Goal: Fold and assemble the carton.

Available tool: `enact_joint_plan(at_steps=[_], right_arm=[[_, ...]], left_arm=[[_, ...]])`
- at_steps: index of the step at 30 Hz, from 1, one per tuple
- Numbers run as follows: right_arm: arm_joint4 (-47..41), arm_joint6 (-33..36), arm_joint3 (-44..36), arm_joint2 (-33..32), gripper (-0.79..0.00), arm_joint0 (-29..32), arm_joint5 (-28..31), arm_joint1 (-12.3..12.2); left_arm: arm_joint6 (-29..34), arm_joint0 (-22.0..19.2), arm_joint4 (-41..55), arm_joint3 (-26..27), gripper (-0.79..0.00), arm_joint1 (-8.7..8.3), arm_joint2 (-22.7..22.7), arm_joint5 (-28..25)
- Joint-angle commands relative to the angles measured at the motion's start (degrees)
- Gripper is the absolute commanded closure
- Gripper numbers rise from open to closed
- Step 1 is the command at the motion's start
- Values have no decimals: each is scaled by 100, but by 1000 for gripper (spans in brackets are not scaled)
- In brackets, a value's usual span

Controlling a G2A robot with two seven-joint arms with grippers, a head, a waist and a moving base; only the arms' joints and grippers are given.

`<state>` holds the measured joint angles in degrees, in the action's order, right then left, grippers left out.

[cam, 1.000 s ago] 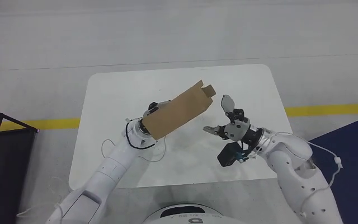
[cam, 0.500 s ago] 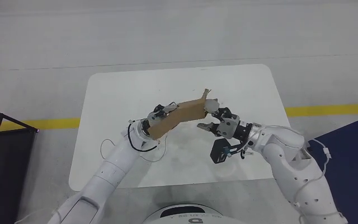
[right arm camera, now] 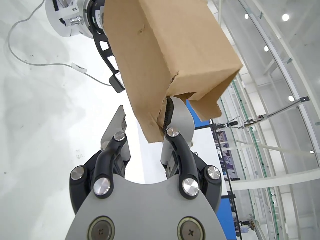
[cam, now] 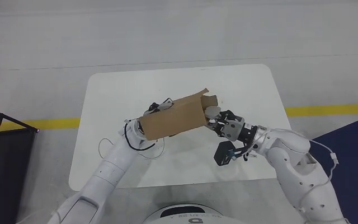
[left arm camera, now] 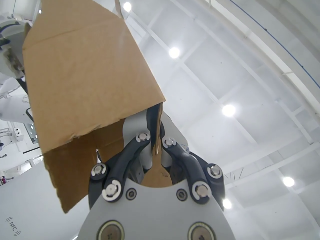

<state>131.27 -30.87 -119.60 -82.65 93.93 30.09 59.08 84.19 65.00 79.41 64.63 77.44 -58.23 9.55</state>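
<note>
Grey and black, the left gripper (left arm camera: 155, 128) has its jaws pressed together on a cardboard flap at the left end of the brown carton (left arm camera: 87, 76). The right gripper (right arm camera: 147, 108) stands with its jaws apart at the carton's (right arm camera: 170, 38) right end. One finger is tucked in behind the torn end flaps, the other is outside, and the carton's corner lies between them. From above, the carton (cam: 176, 116) is held off the white table (cam: 112, 95), over its middle, between both grippers, its right end farther back. A thin white cable (cam: 103, 147) lies on the table beside the left arm.
</note>
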Motion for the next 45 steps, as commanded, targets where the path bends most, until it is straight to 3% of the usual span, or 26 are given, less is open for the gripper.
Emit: enact_joint_plan(at_steps=[1,3,7,13,18,21,24,26,31,36,45], right_arm=[[-90,-8,-49,-99,-363,95,-119,-8],[-204,-26,-105,-201,-416,205,-271,-13],[-734,-89,-182,-396,-779,441,-835,8],[-2053,-664,-20,-400,-785,759,-1771,93],[-1677,-702,198,-179,-785,787,-2285,120],[-1516,-565,362,-27,-754,722,-2591,148],[-1412,-451,454,93,-717,663,-2829,172],[-1343,-445,500,115,-686,644,-2952,180],[-1106,-475,518,77,-668,662,-3140,180],[-1112,-560,431,12,-671,754,-3230,180],[-1356,-690,390,-287,-640,939,-3439,181]], left_arm=[[34,-9,36,-31,0,11,-16,-29],[66,-10,97,-61,0,25,-51,-113],[70,-10,110,-65,0,28,-57,-129],[70,-10,110,-65,0,28,-57,-129],[-86,125,545,74,0,53,-150,-146],[-288,313,1169,179,0,91,-196,219],[-481,337,1321,106,0,85,-123,1107],[-661,295,1225,71,0,66,4,1715],[-1251,287,1888,656,0,-57,595,2309],[-1297,112,2187,671,0,-247,936,2354],[-882,-246,2380,632,0,-492,1392,1939]])
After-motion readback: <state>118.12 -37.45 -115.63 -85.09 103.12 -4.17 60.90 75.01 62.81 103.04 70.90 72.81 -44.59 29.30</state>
